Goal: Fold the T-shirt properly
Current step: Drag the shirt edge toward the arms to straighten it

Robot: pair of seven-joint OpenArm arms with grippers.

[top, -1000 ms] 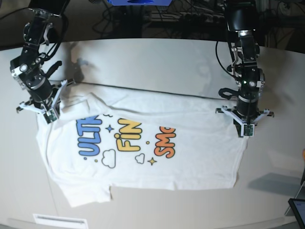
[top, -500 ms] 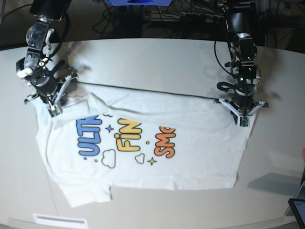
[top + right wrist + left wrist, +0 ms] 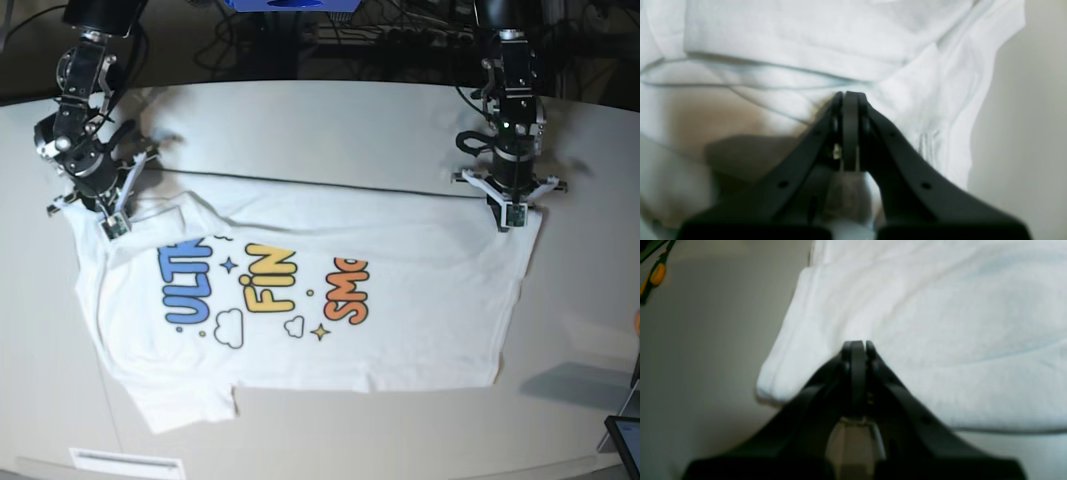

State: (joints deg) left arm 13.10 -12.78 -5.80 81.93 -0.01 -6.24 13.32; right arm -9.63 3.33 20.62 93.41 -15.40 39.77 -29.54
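Left pincer [image 3: 514, 222]: pressed together, pinching the T-shirt's [image 3: 330, 300] upper corner at the base view's right.
Right pincer [image 3: 110, 225]: pressed together, pinching bunched cloth by the sleeve at the base view's left.
T-shirt: print side up on the tabletop [image 3: 320, 125], its top edge drawn in a near-straight line between both pincers.
Print [image 3: 268, 292]: blue, yellow and orange letters, facing up.

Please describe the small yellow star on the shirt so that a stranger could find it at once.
Look at the white T-shirt spread over the table, then at its coloured print. Just below the yellow "FINE" word, beside the orange letters, sits the yellow star. The other star nearby is blue and lies higher.
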